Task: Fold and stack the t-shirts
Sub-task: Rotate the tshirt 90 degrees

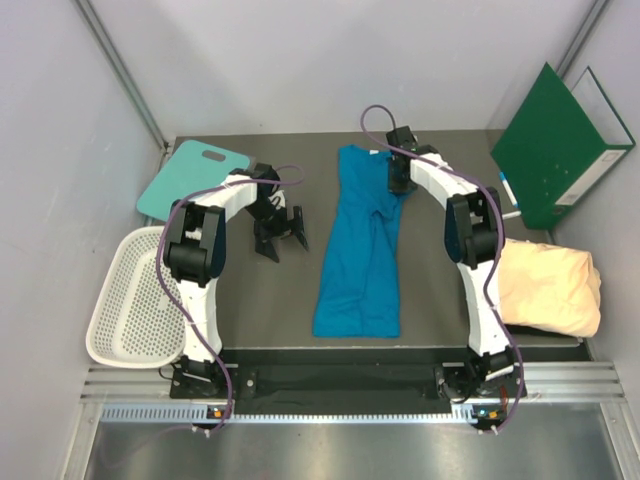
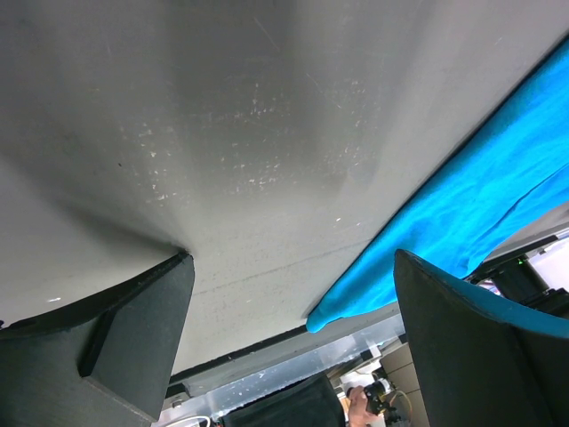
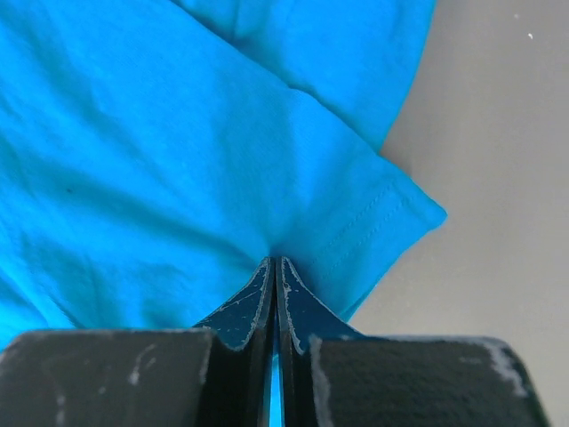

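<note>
A dark grey worktop (image 1: 260, 300), walled in pale panels, carries the blue t-shirt (image 1: 358, 260) at its middle, laid as a long narrow strip running from the far side toward the arms. The right arm (image 1: 468, 228) reaches to the strip's far end, its jaws pressed together on a pinch of blue cloth beside a stitched sleeve hem, probably to carry that end over into the next fold. The left arm (image 1: 192, 245) hangs over bare worktop just left of the shirt, jaws wide apart and holding nothing, likely ready to pin the cloth. A cream cushion sits at the right edge. The white mesh basket (image 1: 100, 330) on the left shows nothing inside.
</note>
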`<state>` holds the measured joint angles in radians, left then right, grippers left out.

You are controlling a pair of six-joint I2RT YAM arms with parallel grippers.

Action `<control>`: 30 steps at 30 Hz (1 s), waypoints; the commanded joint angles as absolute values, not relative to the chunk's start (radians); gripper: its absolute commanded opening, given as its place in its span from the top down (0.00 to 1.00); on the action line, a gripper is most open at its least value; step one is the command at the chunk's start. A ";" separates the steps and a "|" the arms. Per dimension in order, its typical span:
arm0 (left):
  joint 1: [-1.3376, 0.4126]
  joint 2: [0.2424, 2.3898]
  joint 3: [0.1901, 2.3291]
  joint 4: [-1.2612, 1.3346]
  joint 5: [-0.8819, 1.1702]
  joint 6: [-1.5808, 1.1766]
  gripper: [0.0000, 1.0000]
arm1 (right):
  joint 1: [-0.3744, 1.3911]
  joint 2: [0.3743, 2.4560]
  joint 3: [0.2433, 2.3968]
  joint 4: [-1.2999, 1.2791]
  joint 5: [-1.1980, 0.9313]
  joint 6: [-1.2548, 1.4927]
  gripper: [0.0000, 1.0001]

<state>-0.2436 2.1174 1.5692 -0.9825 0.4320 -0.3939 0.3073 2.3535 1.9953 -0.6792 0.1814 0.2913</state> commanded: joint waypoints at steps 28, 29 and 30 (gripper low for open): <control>-0.253 2.166 1.574 -0.910 0.416 -0.383 0.01 | 0.213 2.523 2.163 -0.626 -0.047 0.348 1.00; -0.253 2.166 1.575 -0.914 0.417 -0.383 0.01 | 0.216 2.542 2.175 -0.626 -0.060 0.345 1.00; -0.253 2.167 1.577 -0.914 0.417 -0.382 0.01 | 0.219 2.551 2.199 -0.624 -0.070 0.347 1.00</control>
